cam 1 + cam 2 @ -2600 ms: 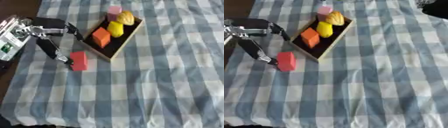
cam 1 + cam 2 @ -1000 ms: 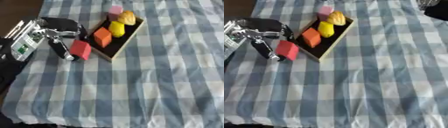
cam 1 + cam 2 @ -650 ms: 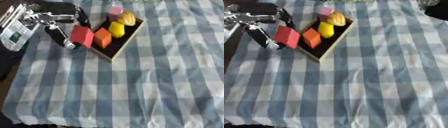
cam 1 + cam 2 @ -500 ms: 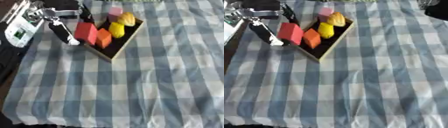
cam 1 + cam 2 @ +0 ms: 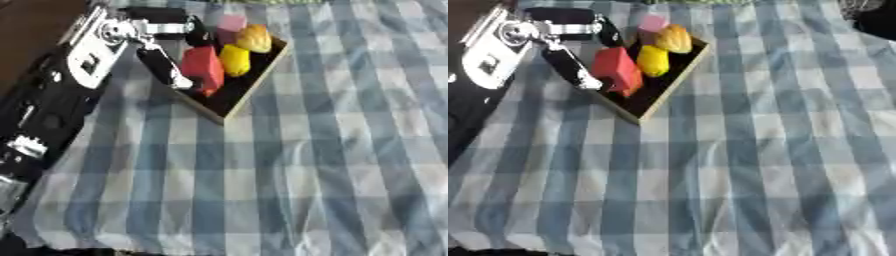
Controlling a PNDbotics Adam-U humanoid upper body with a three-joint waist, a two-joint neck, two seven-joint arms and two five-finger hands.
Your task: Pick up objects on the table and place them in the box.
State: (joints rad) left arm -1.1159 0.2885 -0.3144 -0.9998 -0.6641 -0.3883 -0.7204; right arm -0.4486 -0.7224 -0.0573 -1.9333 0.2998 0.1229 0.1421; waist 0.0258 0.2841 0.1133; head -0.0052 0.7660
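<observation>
Red block [image 5: 203, 69] is pinched in the left hand [image 5: 166, 47], thumb on one side and fingers on the other. A couple of seconds ago it sat on the checked cloth [image 5: 332, 150] well short of the box [image 5: 249, 90]; the arm has since lifted it and swung it over, so it now hangs above the near end of the box, covering most of the orange piece that shows just under it. The yellow piece [image 5: 234, 59], the golden one [image 5: 255, 38] and the pink one [image 5: 231, 22] sit further back inside. I see nothing else loose on the cloth, so I'd guess this is the last one; it just needs lowering and letting go. The right hand isn't visible.
</observation>
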